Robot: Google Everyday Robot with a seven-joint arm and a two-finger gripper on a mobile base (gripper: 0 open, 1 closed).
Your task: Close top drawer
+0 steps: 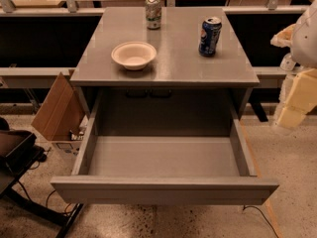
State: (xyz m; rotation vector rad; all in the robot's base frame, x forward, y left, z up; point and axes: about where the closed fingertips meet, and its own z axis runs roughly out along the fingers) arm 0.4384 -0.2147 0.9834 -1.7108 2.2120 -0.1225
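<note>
- clearly, the top drawer is pulled far out toward the near side.
- on the cabinet top, a white bowl is set left, a blue can right.
- the gripper is seen at the right edge, apart from the drawer; its opening and hold cannot be told.

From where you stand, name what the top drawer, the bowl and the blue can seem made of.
Top drawer: grey wood, probably painted, matte, thin flat walls. Bowl: white and dull, likely paper or foam. Blue can: thin metal, glossy print, bright rim. The claw hangs right of the cabinet, clear of the drawer.
</note>
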